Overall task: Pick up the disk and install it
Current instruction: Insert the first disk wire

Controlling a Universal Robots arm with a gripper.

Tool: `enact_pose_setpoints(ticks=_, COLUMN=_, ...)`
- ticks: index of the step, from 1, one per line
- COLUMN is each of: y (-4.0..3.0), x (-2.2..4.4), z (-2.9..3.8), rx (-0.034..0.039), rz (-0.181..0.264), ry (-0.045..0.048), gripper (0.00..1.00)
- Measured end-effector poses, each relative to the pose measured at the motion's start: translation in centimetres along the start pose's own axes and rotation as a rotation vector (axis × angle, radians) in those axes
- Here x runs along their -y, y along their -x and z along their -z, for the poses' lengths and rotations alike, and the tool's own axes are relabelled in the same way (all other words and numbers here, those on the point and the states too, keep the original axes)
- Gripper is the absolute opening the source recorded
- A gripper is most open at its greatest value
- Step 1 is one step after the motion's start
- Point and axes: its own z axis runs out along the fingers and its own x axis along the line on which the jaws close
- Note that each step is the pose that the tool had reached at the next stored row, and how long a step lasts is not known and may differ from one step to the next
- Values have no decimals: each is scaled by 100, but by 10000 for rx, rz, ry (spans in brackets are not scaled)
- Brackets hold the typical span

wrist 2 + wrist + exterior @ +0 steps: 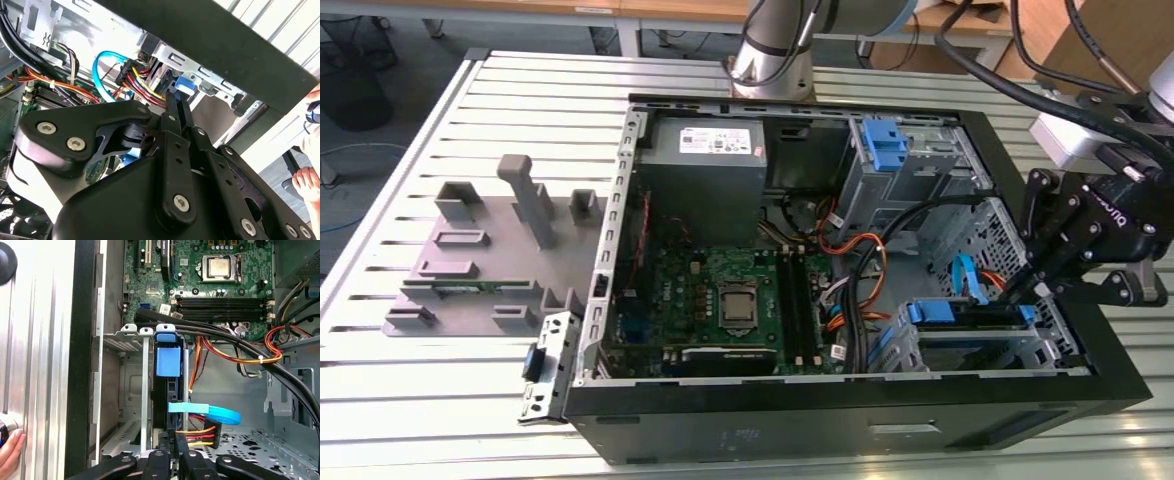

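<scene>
The disk (971,316), dark with blue side rails, sits on edge inside the drive cage at the open computer case's front corner, on the exterior view's right. In the first wrist view the disk (167,362) shows edge-on between the cage's metal walls, blue tab facing me. My gripper (1017,288) reaches in over the case wall. In both wrist views its fingers stand close together, and the gripper (179,97) (173,456) has its tips at the disk's (186,83) near blue end. A blue data cable (210,414) and a power plug (197,436) lie right beside it.
The case (854,415) lies open on a slatted metal table (400,400). Inside are the motherboard (720,300), a grey power-supply box (707,150), a second blue-railed bay (887,145) and bundled cables (235,347). A grey stand (494,250) sits outside. A person's hand (10,450) rests near the case.
</scene>
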Motion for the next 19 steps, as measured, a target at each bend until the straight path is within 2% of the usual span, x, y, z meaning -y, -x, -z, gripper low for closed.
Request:
enact_pose_setpoints(ticks=4, y=22, x=-18, z=-4, rx=0, rz=-3, ry=-54, gripper=16)
enact_pose_setpoints(ticks=9, y=84, x=-43, z=-23, rx=-6, rz=16, ry=-133, gripper=16)
enact_pose_setpoints(ticks=12, y=114, x=-47, z=-39, rx=-50, rz=93, ry=-173, gripper=16)
enact_pose_setpoints(ticks=15, y=114, x=-53, z=-41, rx=-103, rz=282, ry=-185, gripper=16)
enact_pose_setpoints(ticks=19, y=109, x=-54, z=-42, rx=-135, rz=666, ry=-209, gripper=16)
